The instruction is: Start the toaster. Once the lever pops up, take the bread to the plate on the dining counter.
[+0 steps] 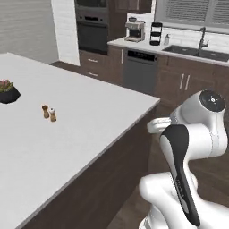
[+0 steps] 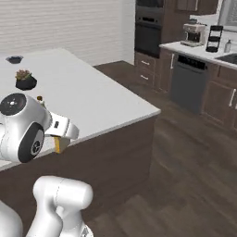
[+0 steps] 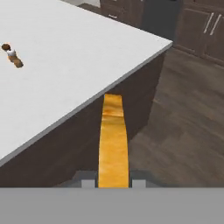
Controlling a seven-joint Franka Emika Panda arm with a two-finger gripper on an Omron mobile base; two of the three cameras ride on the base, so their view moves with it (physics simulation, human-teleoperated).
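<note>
The large plain white dining counter (image 3: 65, 52) is filling the left foreground; the gripper (image 3: 113, 181) is pinching the golden-crusted bread slice (image 3: 113, 140) edge-on, probably mid-carry, next needing the plate.

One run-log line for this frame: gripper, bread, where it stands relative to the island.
gripper: shut on bread | bread: edge-on between fingertips, off the dining counter, beside its edge over the floor | plate: not seen | shakers: on counter
</note>
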